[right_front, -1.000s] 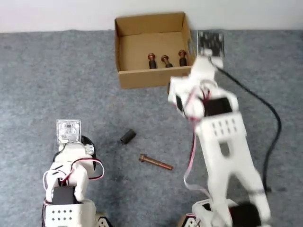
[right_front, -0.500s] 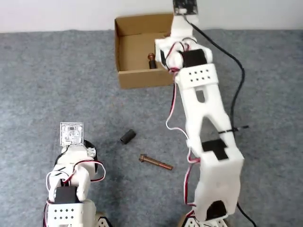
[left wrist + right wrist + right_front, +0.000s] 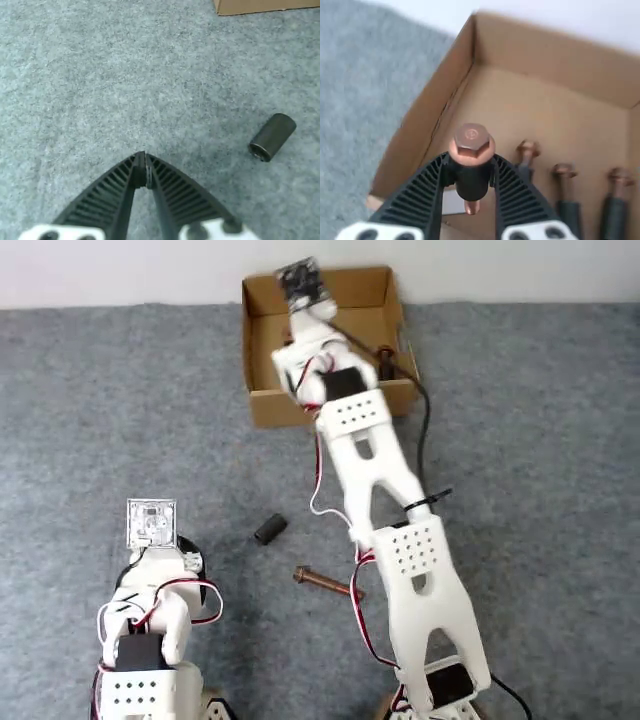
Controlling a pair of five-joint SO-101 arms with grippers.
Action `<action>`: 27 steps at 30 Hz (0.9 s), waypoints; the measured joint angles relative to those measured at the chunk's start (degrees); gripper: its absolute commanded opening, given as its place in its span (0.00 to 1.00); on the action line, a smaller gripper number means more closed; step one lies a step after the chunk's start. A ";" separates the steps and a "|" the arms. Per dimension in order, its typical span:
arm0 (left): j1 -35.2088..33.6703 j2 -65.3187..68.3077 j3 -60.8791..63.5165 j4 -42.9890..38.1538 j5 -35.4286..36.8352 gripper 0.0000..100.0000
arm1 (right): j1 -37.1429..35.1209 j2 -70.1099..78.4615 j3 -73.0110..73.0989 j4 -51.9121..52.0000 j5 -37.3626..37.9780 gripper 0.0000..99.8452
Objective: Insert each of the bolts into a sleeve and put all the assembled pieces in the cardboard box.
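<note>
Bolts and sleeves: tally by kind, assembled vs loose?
Assembled pieces: 4 (3 in the box, 1 in the right claw)
Loose bolts: 1
Loose sleeves: 1
Total: 6

No text, number or sign can be read anywhere. The hexagonal head of the sleeved bolt (image 3: pixel 472 141), clamped in the right gripper (image 3: pixel 469 165), bears a faint raised mark just above the fingertips, but it is too blurred to make out.
</note>
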 measured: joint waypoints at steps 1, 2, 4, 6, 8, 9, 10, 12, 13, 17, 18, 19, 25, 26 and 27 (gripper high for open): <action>0.00 0.00 0.00 0.00 0.00 0.00 | -0.09 1.32 -0.26 0.00 0.09 0.01; 0.00 0.00 0.00 0.00 0.00 0.00 | -0.09 2.64 -0.26 0.00 0.18 0.01; 0.00 0.00 0.00 0.00 0.00 0.00 | 0.00 4.04 -1.05 0.00 0.09 0.01; 0.00 0.00 0.00 0.00 0.00 0.00 | -0.09 4.84 -1.85 0.53 0.09 0.04; 0.00 0.00 0.00 0.00 0.00 0.00 | -0.09 5.01 -2.20 0.97 0.09 0.10; 0.00 0.00 0.00 0.00 0.00 0.00 | -0.09 5.01 -2.29 1.14 0.09 0.13; 0.00 0.00 0.00 0.00 0.00 0.00 | -0.09 5.01 -2.29 1.23 0.09 0.15; 0.00 0.00 0.00 0.00 0.00 0.00 | -0.18 5.01 -2.29 1.32 0.09 0.16; 0.00 0.00 0.00 0.00 0.00 0.00 | -0.18 5.01 -2.29 1.41 0.09 0.15; 0.00 0.00 0.00 0.00 0.00 0.00 | -0.44 5.19 -4.04 2.02 0.09 0.10; 0.00 0.00 0.00 0.00 0.00 0.00 | -0.53 5.19 -4.75 2.55 0.09 0.08; -0.53 0.00 0.00 0.00 -0.18 0.00 | -0.70 5.19 -5.80 3.43 0.09 0.07; -8.79 0.00 0.00 -1.14 6.07 0.00 | -2.11 5.19 -15.30 14.42 0.09 0.01; -10.46 0.00 0.00 -1.32 7.91 0.00 | -2.20 5.19 -17.23 16.62 0.09 0.01; -11.78 0.00 0.00 -1.41 9.14 0.00 | -2.11 5.19 -18.99 18.64 0.09 0.01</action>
